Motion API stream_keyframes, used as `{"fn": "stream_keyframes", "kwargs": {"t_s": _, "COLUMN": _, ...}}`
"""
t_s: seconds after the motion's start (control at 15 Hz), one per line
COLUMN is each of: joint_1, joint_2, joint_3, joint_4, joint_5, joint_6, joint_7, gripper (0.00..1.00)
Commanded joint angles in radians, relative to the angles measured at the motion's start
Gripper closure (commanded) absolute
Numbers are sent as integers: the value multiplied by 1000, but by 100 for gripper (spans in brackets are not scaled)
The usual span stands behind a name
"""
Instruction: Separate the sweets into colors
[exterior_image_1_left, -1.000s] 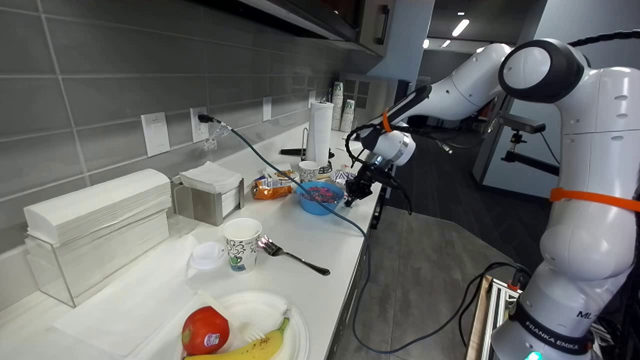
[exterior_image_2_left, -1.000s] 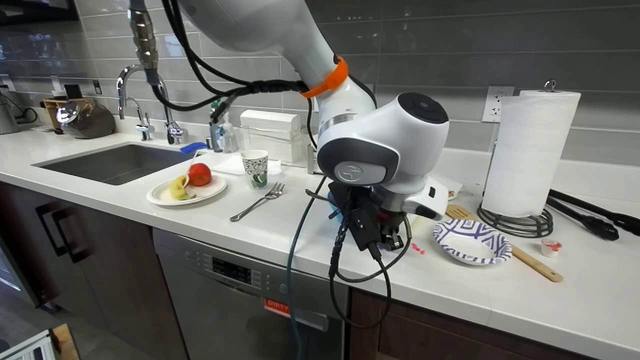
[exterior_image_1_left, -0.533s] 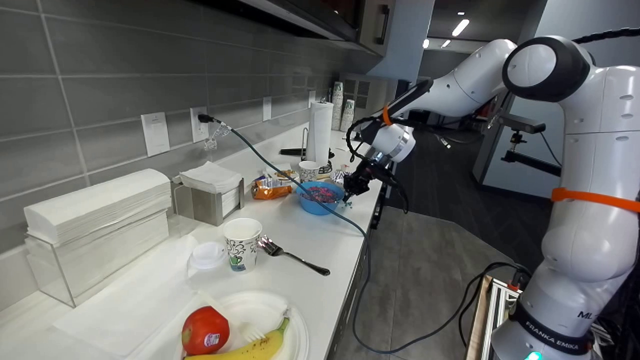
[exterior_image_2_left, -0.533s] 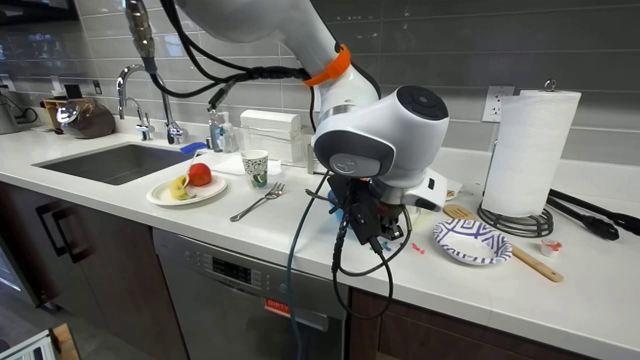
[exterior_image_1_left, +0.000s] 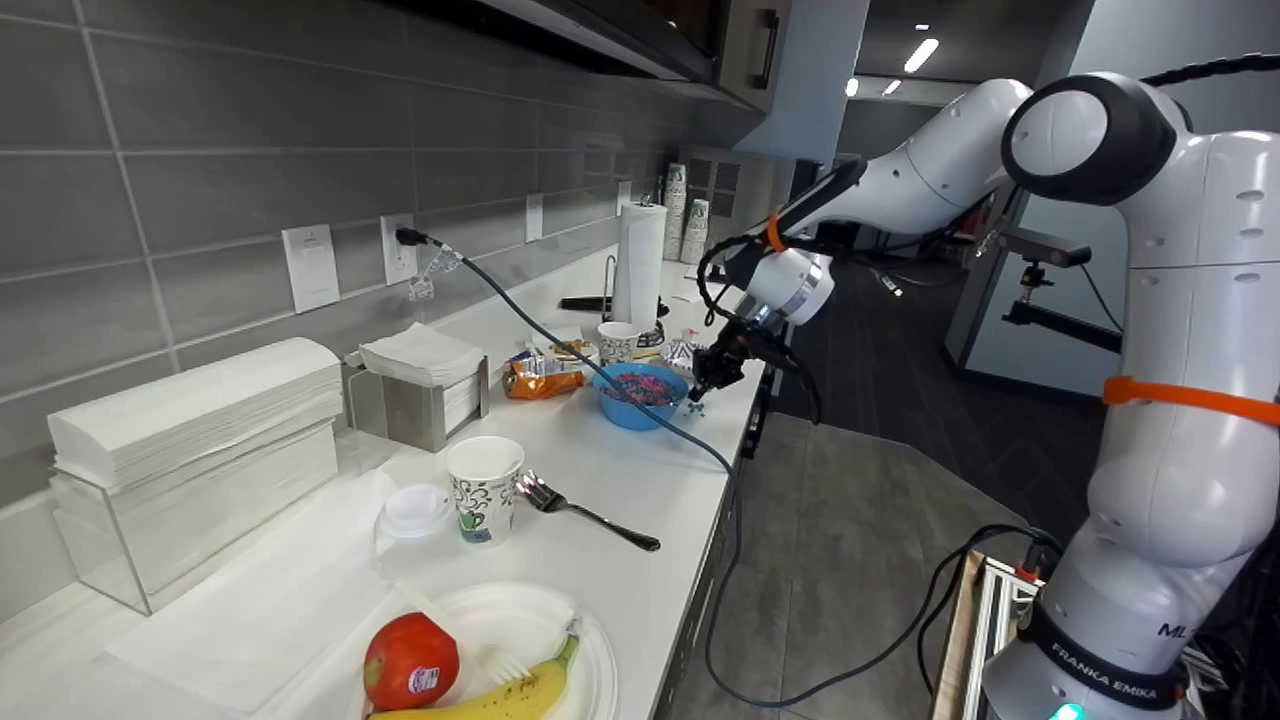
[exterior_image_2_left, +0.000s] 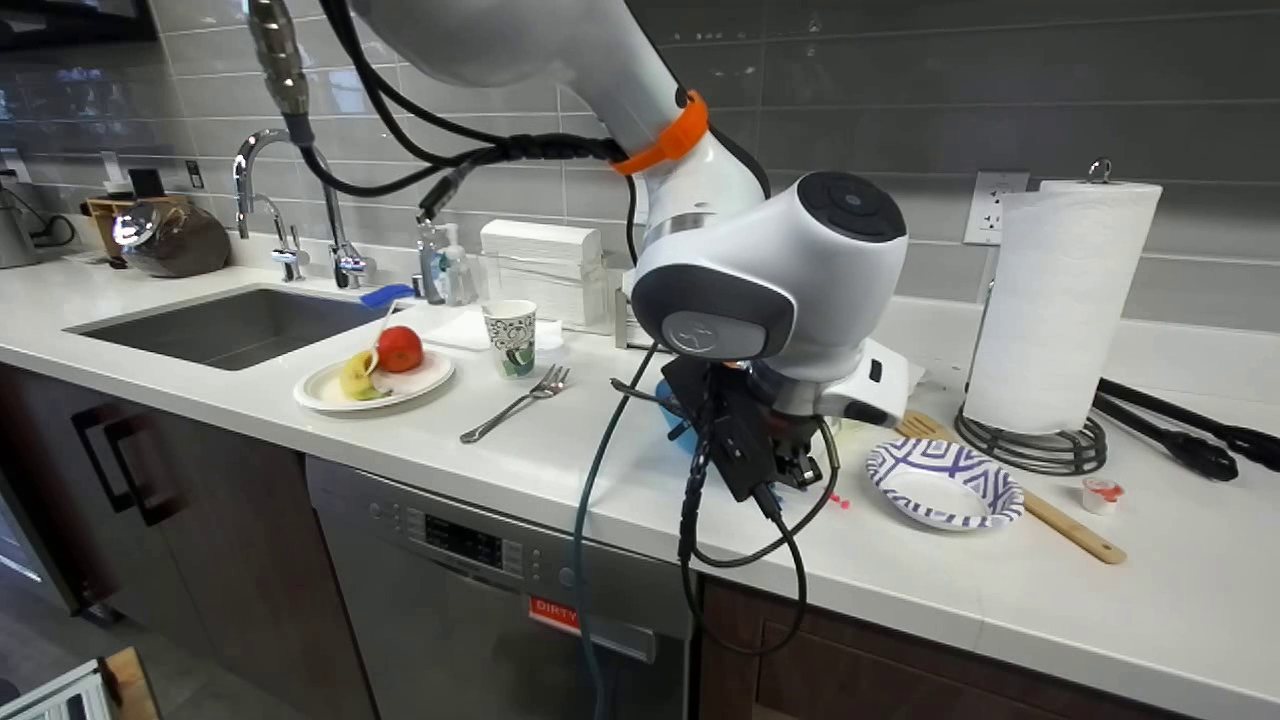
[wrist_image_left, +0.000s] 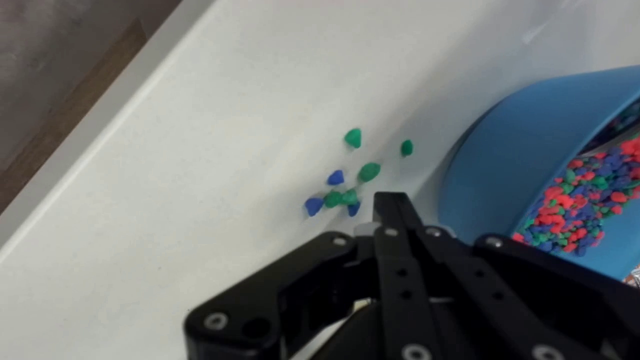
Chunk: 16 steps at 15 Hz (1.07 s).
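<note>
A blue bowl (exterior_image_1_left: 640, 412) holds many small red, green and blue sweets (wrist_image_left: 580, 200); it leans into the right of the wrist view (wrist_image_left: 500, 145). Several loose green sweets (wrist_image_left: 369, 172) and three blue sweets (wrist_image_left: 314, 206) lie mixed on the white counter beside the bowl. They also show small in an exterior view (exterior_image_1_left: 695, 408). A few pink-red sweets (exterior_image_2_left: 840, 502) lie apart on the counter, partly behind my cable. My gripper (wrist_image_left: 392, 197) points down with its fingertips together, between the loose sweets and the bowl; nothing shows between them. It also shows in an exterior view (exterior_image_1_left: 700, 392).
A blue-and-white patterned bowl (exterior_image_2_left: 945, 500) rests on a wooden spatula (exterior_image_2_left: 1075, 530). A paper towel roll (exterior_image_2_left: 1065, 310), an orange wrapper (exterior_image_1_left: 543, 380) and a paper cup (exterior_image_1_left: 617, 342) stand nearby. A dark cable (exterior_image_1_left: 700, 445) crosses the counter. A fork (exterior_image_1_left: 590, 512) lies on the counter.
My gripper lifted slightly, uncovering the green and blue sweets that were hidden a second ago. In the last half second it shifted slightly away from the bowl, partly covering the pink-red sweets in an exterior view.
</note>
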Motion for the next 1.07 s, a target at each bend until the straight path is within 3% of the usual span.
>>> {"fn": "stream_keyframes", "kwargs": {"t_s": 0.0, "joint_1": 30, "joint_2": 7, "joint_3": -24, "joint_4": -11, "joint_5": 21, "joint_6": 60, "joint_7": -33, "gripper": 100}}
{"fn": "stream_keyframes", "kwargs": {"t_s": 0.4, "joint_1": 42, "joint_2": 20, "joint_3": -36, "joint_4": -23, "joint_5": -10, "joint_6": 117, "joint_7": 5, "gripper": 100}}
{"fn": "stream_keyframes", "kwargs": {"t_s": 1.0, "joint_1": 35, "joint_2": 31, "joint_3": -28, "joint_4": -19, "joint_5": 6, "joint_6": 108, "joint_7": -19, "gripper": 100}}
